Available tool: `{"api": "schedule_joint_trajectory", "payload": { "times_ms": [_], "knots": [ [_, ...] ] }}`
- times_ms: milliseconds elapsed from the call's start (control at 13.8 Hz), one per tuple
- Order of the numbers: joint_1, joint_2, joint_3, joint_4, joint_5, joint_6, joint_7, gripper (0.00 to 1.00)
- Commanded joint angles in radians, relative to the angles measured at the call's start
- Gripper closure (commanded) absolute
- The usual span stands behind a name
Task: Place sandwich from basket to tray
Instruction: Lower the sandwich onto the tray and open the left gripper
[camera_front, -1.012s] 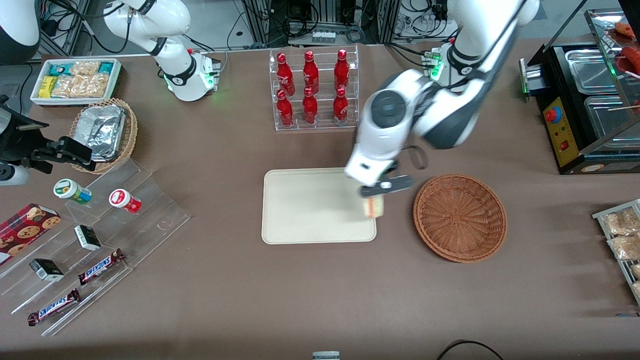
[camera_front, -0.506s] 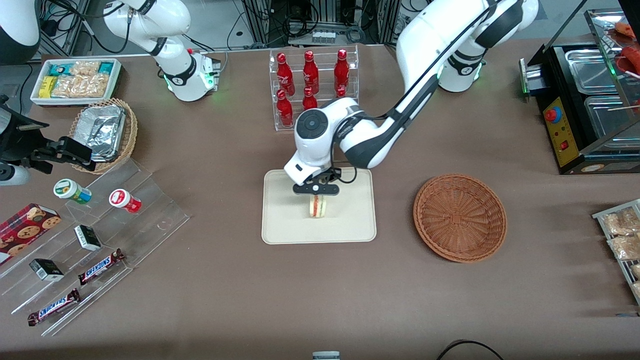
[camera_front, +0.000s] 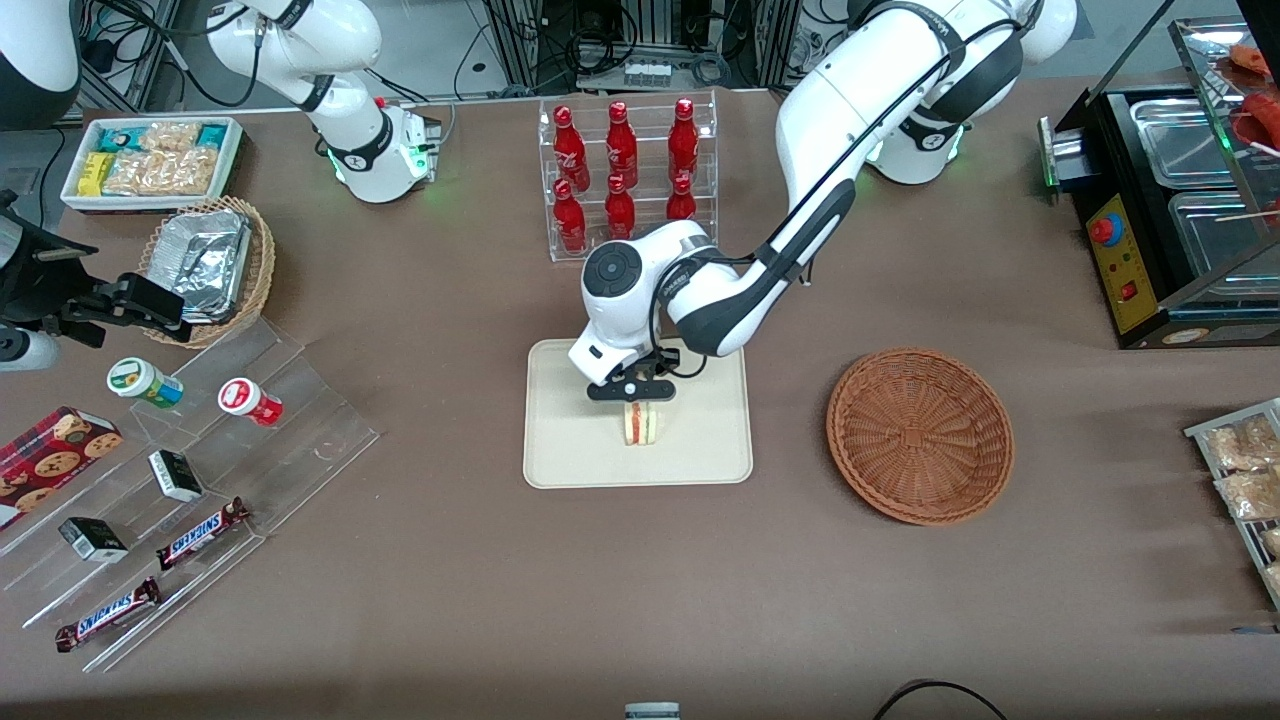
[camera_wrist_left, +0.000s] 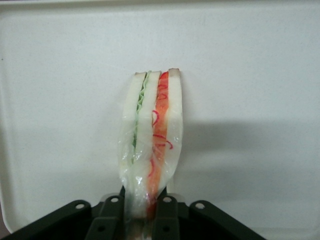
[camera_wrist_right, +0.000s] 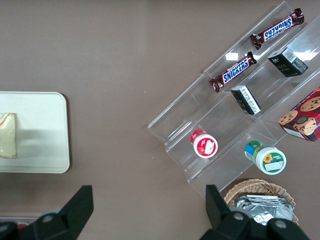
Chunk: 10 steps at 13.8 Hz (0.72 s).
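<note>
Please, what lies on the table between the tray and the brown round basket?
Nothing: in the front view only bare brown tabletop separates the tray from the basket. The hand holds the sandwich over the tray.

Red bottles (camera_front: 622, 180) (in clear rack (camera_front: 632, 248))

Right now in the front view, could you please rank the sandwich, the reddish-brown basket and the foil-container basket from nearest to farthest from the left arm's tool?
1. Sandwich: gripped in the tool, over the tray.
2. Reddish-brown basket: beside the tray, toward the working arm's end.
3. Foil-container basket: toward the parked arm's end.
</note>
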Motion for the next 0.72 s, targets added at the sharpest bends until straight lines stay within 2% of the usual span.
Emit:
{"api": "schedule_joint_trajectory", "payload": {
  "times_ms": [0, 217, 506, 651],
  "knots": [
    [0.012, -0.048, 0.009, 0.023, -0.002, -0.028, -0.026, 0.0],
    [0.06, -0.198, 0.009, 0.023, -0.091, -0.177, -0.028, 0.0],
    [0.201, -0.416, 0.007, 0.012, -0.18, -0.402, -0.006, 0.0],
    [0.273, -0.492, 0.006, -0.012, -0.186, -0.484, 0.009, 0.0]
  ]
}}
